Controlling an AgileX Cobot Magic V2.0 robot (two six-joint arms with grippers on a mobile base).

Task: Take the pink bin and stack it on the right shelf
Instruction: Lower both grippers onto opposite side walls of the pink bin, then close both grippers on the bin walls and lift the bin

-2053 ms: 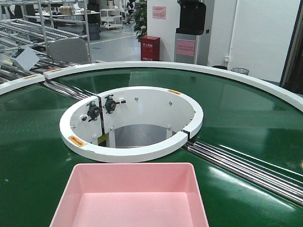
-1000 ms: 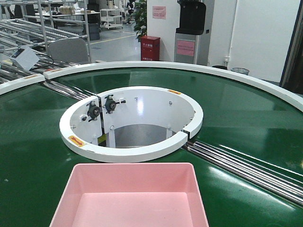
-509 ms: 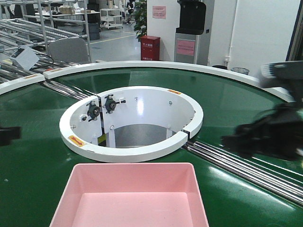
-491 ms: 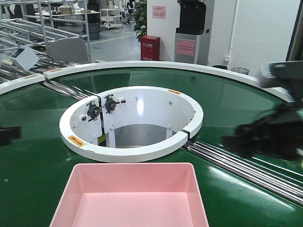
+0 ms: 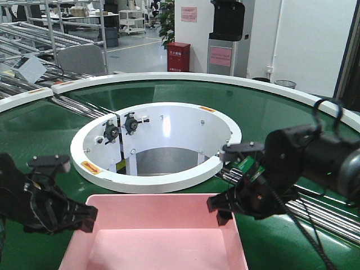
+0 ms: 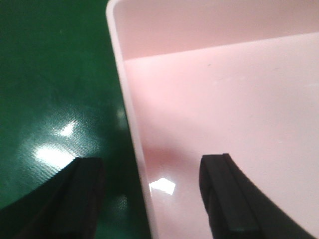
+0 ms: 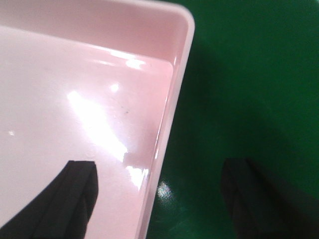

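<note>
The pink bin (image 5: 160,236) sits on the green conveyor belt (image 5: 292,115), just in front of the white ring (image 5: 157,183). The bottom edge of the front view cuts it off, so its near wall goes unseen. The left pincer (image 6: 151,172) is spread wide across the bin's left wall near the far corner. One black finger (image 6: 82,199) hangs over the belt outside and the other over the pink floor inside. The right pincer (image 7: 160,172) is spread just as wide across the right wall, with one finger (image 7: 79,186) over the bin's floor and its mate over the belt. Neither pincer has hold of anything. The wrist views do not settle whether any finger touches the plastic, or how far the tips reach below the rim. Each wrist view shows only one corner of the bin, and the fingers are cut off at the lower edge. In the front view both arms are dark, bulky shapes whose fingertips are hard to pick out, and the right arm hides part of the belt behind it.
</note>
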